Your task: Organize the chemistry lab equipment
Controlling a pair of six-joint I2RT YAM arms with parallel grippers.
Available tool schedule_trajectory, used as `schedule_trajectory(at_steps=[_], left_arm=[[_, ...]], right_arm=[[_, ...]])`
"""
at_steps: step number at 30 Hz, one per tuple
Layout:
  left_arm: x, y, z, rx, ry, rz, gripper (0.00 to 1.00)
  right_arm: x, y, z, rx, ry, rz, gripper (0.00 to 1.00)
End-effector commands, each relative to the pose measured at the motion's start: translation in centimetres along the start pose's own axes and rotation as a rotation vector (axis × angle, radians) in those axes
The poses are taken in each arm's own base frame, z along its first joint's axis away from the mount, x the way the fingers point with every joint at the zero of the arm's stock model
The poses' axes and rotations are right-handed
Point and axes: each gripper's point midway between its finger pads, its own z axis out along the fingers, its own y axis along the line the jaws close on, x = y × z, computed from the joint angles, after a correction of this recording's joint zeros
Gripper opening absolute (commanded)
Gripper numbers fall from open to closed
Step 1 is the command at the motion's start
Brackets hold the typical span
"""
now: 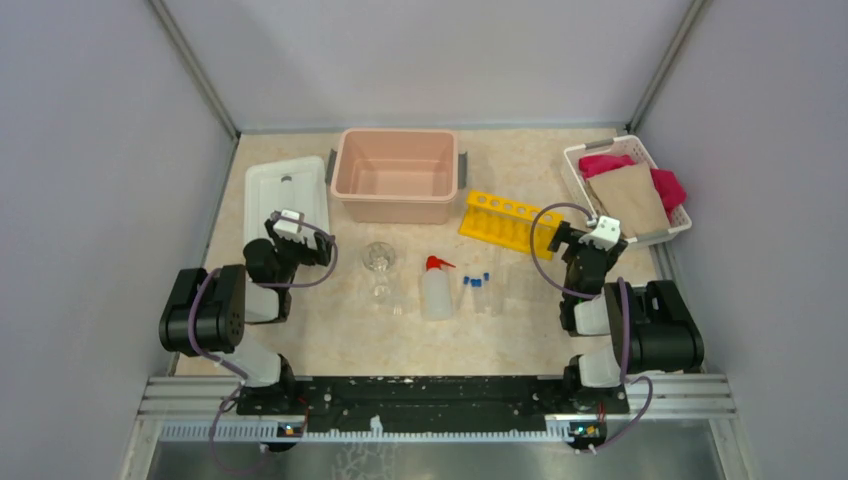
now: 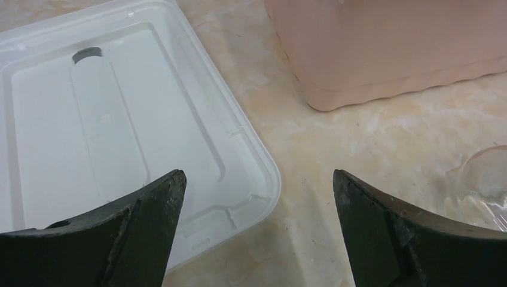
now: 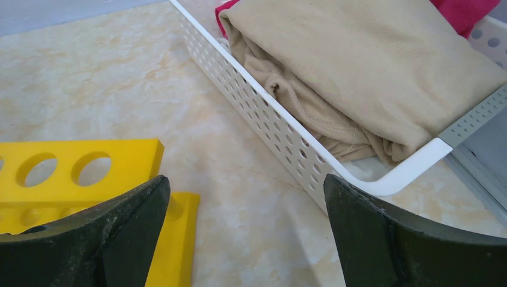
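Note:
A small clear glass flask stands mid-table, its edge also showing in the left wrist view. A white squeeze bottle with red nozzle lies right of it. Small blue-capped tubes lie beside the bottle. A yellow holed tube rack sits behind them and shows in the right wrist view. My left gripper is open and empty over the table beside a white lid. My right gripper is open and empty between the rack and the white basket.
A pink tub stands at the back centre. A white plastic lid lies left of it, under my left arm. A white basket of pink and tan cloths sits at the back right. Grey walls close in both sides.

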Motion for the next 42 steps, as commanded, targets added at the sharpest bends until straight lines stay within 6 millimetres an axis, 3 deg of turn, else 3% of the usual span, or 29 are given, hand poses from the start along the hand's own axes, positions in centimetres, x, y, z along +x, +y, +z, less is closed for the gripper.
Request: schedule_trajectory(at_steps=[1,17,20,22,25,32,35,39,42], left_arm=[[-1.5,-0.1,0.2,0.005,-0.051,0.020,0.99],[-2.1,-0.6,0.3,0.028,-0.068,0.043,0.99],[-2.3,-0.3,0.0,0.005,-0.059,0.026,0.99],[-3.5,-0.1,-0.1,-0.003,-0.088,0.022,0.99],[-3.4,0.2,0.3,0.006,0.029,0.000,0.99],[-7.9,0.4,-1.0,0.087,0.170,-0.039,0.99],[-10.6,-0.2,-2.4,0.134,0.220,-0.080,0.99],[-14.2,-0.9,-3.6,0.173,0.249,-0.138,0.99],[-16.0,-1.1,-4.0,0.182,0.281,-0.176,0.99]], right_arm=[[-1.3,0.7,0.4,-0.022,-0.044,0.014,0.99],[-1.4,0.7,0.5,-0.007,-0.030,0.013,0.99],[-2.6,0.9,0.4,0.028,-0.035,-0.012,0.99],[-3.6,0.8,0.4,0.047,-0.021,-0.017,0.99],[-5.3,1.7,-0.5,-0.003,-0.030,0.012,0.99],[-7.8,2.1,-3.3,0.003,0.107,0.176,0.99],[-11.1,3.3,-4.1,-0.033,0.131,0.314,0.99],[-16.0,6.2,-5.9,-0.232,0.158,0.616,0.99],[-17.6,9.2,-6.6,-0.448,0.182,0.580,0.99]])
